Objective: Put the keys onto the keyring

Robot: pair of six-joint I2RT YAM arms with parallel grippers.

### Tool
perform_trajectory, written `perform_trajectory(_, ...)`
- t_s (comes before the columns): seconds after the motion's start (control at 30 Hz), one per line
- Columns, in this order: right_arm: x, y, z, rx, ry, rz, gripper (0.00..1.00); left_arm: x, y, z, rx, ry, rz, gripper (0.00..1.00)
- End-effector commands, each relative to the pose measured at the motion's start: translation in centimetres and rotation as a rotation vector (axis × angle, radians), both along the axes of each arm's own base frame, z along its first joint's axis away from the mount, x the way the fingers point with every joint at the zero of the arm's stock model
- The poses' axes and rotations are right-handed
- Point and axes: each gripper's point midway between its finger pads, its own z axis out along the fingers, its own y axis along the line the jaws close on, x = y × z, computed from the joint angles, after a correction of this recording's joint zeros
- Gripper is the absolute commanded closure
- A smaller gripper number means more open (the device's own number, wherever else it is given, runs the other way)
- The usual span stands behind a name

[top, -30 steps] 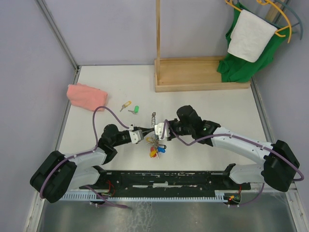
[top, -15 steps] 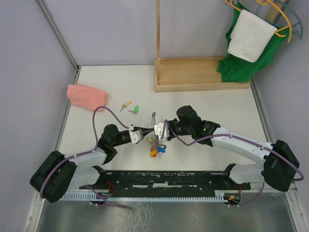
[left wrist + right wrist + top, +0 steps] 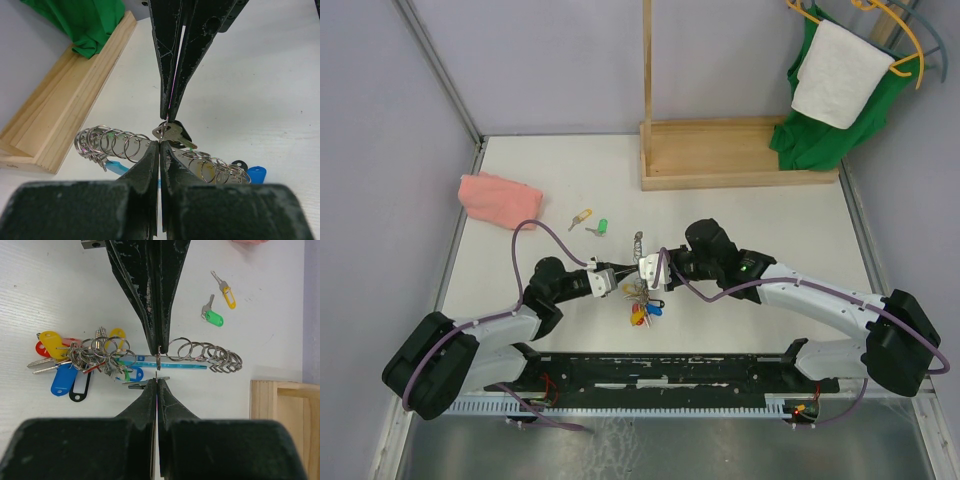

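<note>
My top camera looks down from above and behind the arms over the whole white table (image 3: 520, 190). Close in, the left wrist camera faces right along the left gripper (image 3: 160, 145), the right faces left along the right gripper (image 3: 156, 382); all share the large silvery metal keyring (image 3: 210, 357).

Pink cloth (image 3: 498, 199) lies crumpled at the worktop's (image 3: 550, 165) far left. Over on the far right, a wooden stand (image 3: 735, 153), with a green garment (image 3: 820, 135) and white towel (image 3: 840, 75) draped on hangers (image 3: 910, 40) beside it.

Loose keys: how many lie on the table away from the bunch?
2: a yellow-tagged key and a green-tagged key beside it, between the pink cloth and the bunch.
</note>
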Motion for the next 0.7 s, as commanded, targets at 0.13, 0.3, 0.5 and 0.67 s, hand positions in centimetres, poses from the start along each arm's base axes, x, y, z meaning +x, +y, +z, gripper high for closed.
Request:
perform_trajectory(0.13,0.27,0.61,1.64,0.059,-0.027,-0.009,0.99,-0.20,-0.39,2.80,-0.067,-0.092,-0.025,0.97)
perform_trajectory(0.3,0.14,0.77,1.74,0.071,-0.023,-0.003,0.99,-0.26,-0.46,2.81,-0.066,-0.090,-0.030,0.97)
perform_trajectory(0.5,0.22,0.70,1.89,0.075,-0.024,-0.012,0.99,-0.31,-0.43,2.77,-0.064,-0.088,-0.031,0.97)
perform_trajectory(0.67,0.24,0.77,2.00,0.082,-0.023,-0.014,0.99,-0.33,-0.46,2.70,-0.062,-0.085,-0.033,0.97)
